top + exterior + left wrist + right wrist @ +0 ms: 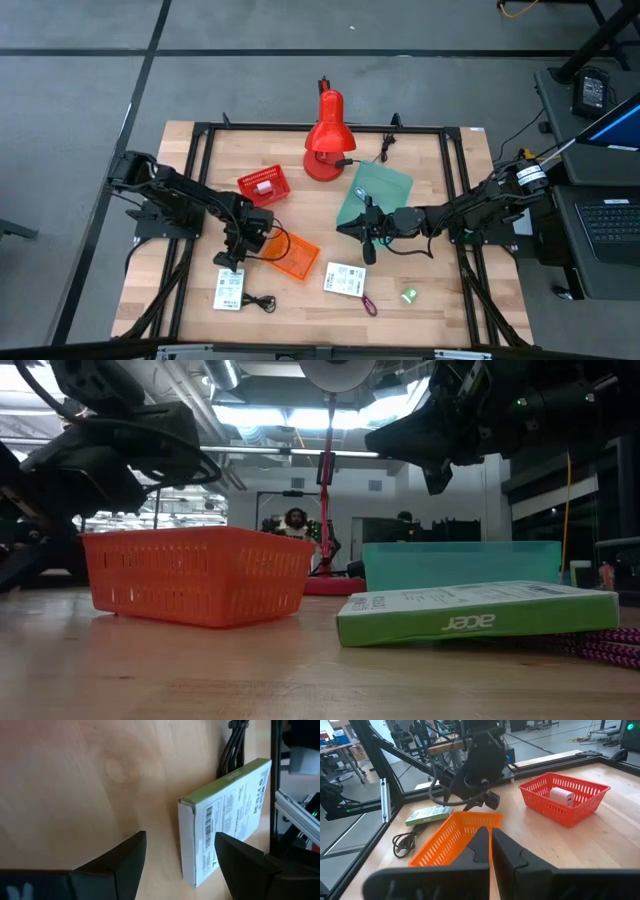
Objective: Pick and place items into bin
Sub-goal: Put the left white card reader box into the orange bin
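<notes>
Your items lie along the worktop's near edge. One white printed box sits toward the near left corner, lying flat, with a black coiled cable just beside it. A second white printed box lies near the middle of the near edge, a purple strap just beside it on the near side, and a small green piece a bit farther right. The orange bin sits between the two boxes, slightly farther in from the edge; its contents can't be read. A red basket farther back on the left holds a white block. A teal bin stands right of centre, and the red desk lamp stands at the far edge.

Your left gripper hangs above the left box with its jaws open, holding nothing; the wrist view shows the box's end between the two fingers, no contact visible. Your right gripper sits over the near edge of the teal bin, aimed at the orange bin, jaws closed and empty.
</notes>
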You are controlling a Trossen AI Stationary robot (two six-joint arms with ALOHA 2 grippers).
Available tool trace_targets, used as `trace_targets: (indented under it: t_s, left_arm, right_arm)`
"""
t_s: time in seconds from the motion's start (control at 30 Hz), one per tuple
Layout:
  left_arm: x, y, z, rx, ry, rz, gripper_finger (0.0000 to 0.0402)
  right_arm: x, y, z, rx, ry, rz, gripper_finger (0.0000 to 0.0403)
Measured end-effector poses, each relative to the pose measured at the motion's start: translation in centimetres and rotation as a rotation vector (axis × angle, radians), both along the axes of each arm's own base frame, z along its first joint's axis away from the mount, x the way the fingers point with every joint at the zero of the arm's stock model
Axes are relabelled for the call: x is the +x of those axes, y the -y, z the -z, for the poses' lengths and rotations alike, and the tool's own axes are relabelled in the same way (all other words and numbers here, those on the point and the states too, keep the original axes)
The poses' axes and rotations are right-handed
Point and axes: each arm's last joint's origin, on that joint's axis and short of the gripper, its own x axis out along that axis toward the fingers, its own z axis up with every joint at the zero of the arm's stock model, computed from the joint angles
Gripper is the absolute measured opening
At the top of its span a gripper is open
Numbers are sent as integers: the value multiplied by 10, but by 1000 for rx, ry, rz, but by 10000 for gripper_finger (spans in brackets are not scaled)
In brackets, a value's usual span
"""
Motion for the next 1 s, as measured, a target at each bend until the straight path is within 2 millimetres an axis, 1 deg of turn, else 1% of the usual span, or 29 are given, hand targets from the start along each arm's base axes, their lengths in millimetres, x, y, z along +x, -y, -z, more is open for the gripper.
trace_targets:
  t_s: [0.07, 0.27, 0.77, 1.0]
  left_arm:
    - [1, 0, 3, -3, -7, 5, 231]
    - [4, 2, 10, -87, -19, 24, 231]
    - [8, 4, 9, -126, 35, 42, 231]
    - [7, 12, 9, -156, 47, 93, 231]
  right_arm:
    - [0, 0, 0, 1, 4, 0, 4]
    - [0, 0, 0, 0, 3, 0, 4]
    - [0, 0, 0, -2, 3, 0, 4]
    - [0, 0, 0, -2, 2, 0, 4]
